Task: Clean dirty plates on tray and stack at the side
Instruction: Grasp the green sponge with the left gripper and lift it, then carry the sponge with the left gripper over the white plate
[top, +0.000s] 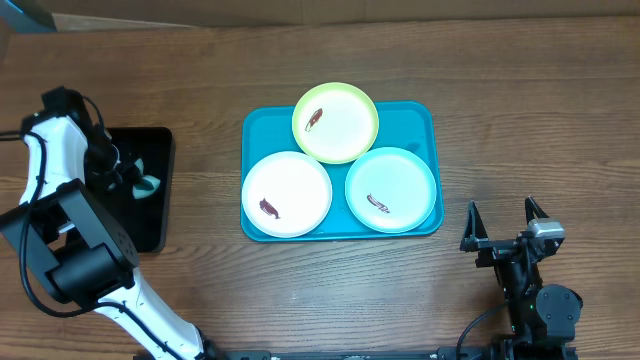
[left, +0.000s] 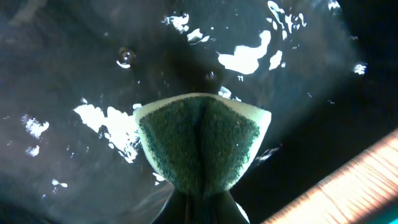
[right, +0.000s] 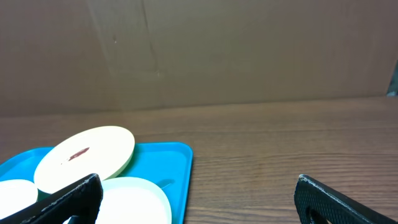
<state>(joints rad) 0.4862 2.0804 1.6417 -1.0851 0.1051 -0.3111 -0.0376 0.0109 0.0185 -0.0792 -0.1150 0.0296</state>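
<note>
my left end effector (top: 135, 180), arm bent down into the black bin (top: 150, 225), is clamped shut on a green sponge (left: 202, 140), seemingly wetting it, so next i carry it right to the three smeared plates (top: 286, 194) on the tray (top: 420, 115), my right end effector (top: 500, 212) wide open and empty beside it.

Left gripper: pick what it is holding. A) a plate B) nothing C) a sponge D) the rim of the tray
C: the left gripper is pinched shut on a folded green-and-white sponge above the wet black bin.
</note>
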